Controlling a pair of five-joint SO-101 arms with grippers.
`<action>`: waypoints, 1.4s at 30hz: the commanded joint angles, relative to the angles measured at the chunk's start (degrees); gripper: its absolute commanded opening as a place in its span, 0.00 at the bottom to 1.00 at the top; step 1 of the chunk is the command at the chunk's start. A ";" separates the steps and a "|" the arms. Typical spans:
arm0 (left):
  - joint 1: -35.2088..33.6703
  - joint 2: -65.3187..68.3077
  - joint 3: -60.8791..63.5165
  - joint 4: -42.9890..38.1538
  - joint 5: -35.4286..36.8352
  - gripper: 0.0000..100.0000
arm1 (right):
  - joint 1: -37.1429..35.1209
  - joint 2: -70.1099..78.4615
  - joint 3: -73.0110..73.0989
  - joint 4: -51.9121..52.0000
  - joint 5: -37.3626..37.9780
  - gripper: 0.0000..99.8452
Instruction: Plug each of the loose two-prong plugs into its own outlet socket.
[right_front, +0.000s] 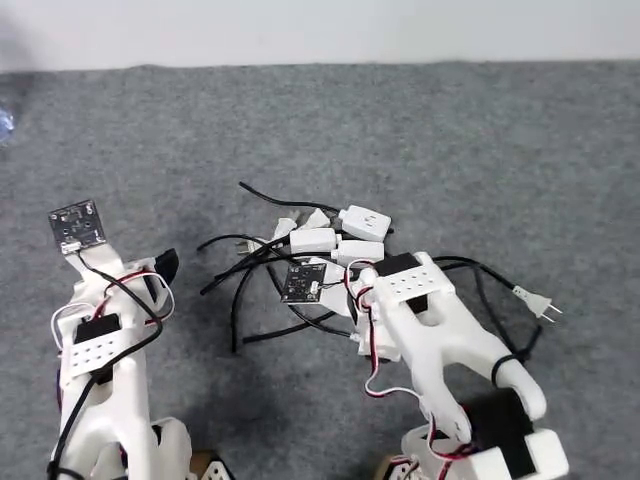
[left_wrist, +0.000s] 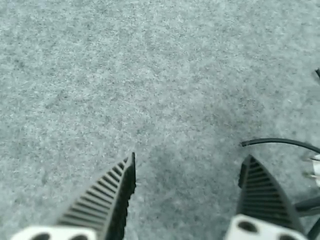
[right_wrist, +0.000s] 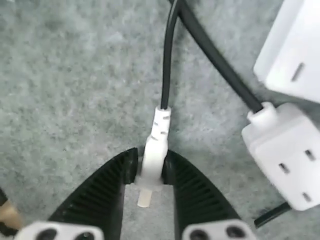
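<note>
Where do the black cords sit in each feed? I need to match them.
High view: black cords fan left from the white sockets.
Left wrist view: a cord end beyond the left gripper.
Right wrist view: a cord enters the plug in the right gripper.
Shared landmark: the grey mat.

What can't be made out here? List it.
High view: the right arm covers part of the cord tangle; cord routes are unclear.
Left wrist view: a plug is cut off by the edge.
Right wrist view: one socket is cut off by the edge.
</note>
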 joint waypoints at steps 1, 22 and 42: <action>0.44 -1.05 -0.22 -1.76 -0.09 0.32 | 3.91 -4.00 -7.91 6.02 -0.18 0.01; 0.44 -1.05 -0.22 -1.76 -0.09 0.32 | 51.56 -17.27 -24.70 7.34 18.64 0.01; 0.44 -1.05 -0.22 -1.76 -0.09 0.32 | 64.22 3.47 -25.05 -13.76 21.89 0.01</action>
